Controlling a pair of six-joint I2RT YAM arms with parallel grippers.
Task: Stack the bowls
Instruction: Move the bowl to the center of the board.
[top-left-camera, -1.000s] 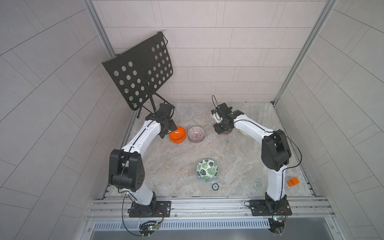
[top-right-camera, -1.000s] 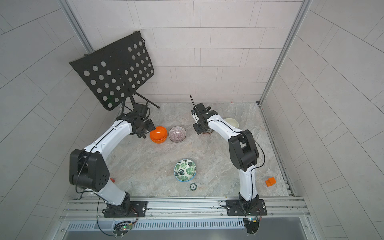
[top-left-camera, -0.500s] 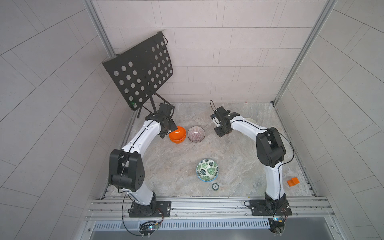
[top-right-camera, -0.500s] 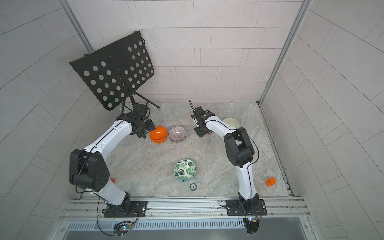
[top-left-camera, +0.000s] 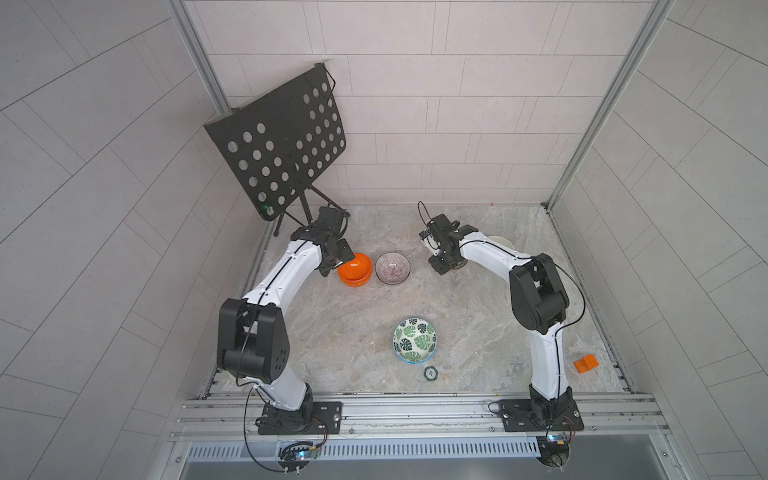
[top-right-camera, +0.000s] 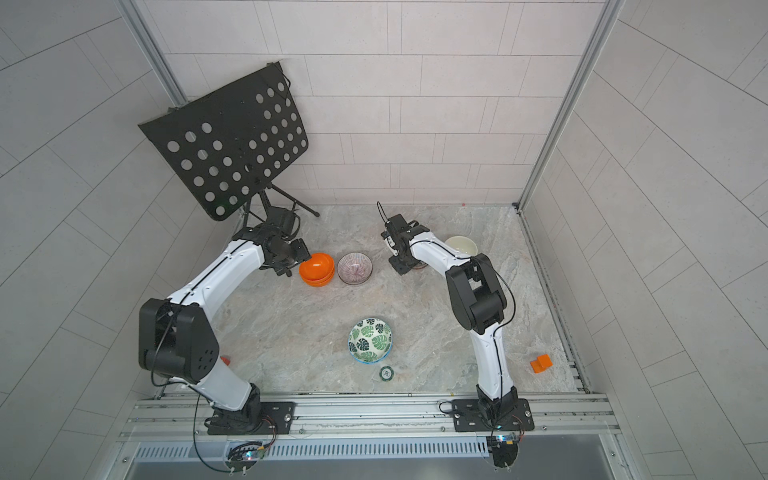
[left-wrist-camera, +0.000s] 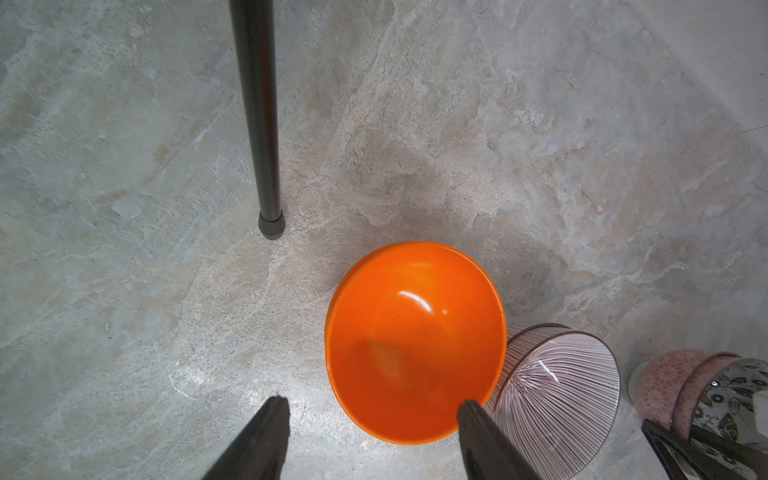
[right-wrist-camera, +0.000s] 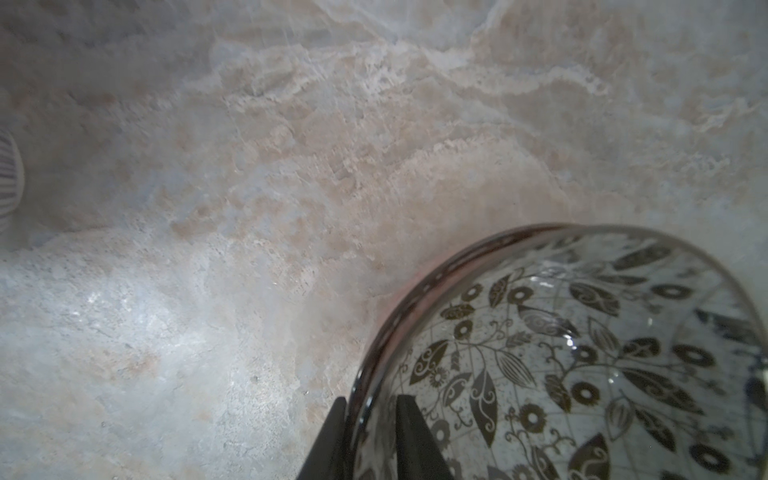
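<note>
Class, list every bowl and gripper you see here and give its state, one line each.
orange bowls: two nested, upright.
purple striped bowl: upright, not held.
green leaf bowl: upright, not held.
cream bowl: upright, not held.
black-and-white bowl: upright, gripped at the rim.
left gripper: open, holding nothing.
right gripper: shut on the black-and-white bowl's rim.

Left arm (top-left-camera: 286, 272) stretched forward, elbow bent. Left gripper (left-wrist-camera: 372, 403) angled down, jaws spread wide, nothing held. Right arm (top-left-camera: 494, 255) stretched forward and inward. Right gripper (right-wrist-camera: 372, 405) low, jaws pinched on rim of black-and-white bowl (right-wrist-camera: 582, 353), one finger each side.
</note>
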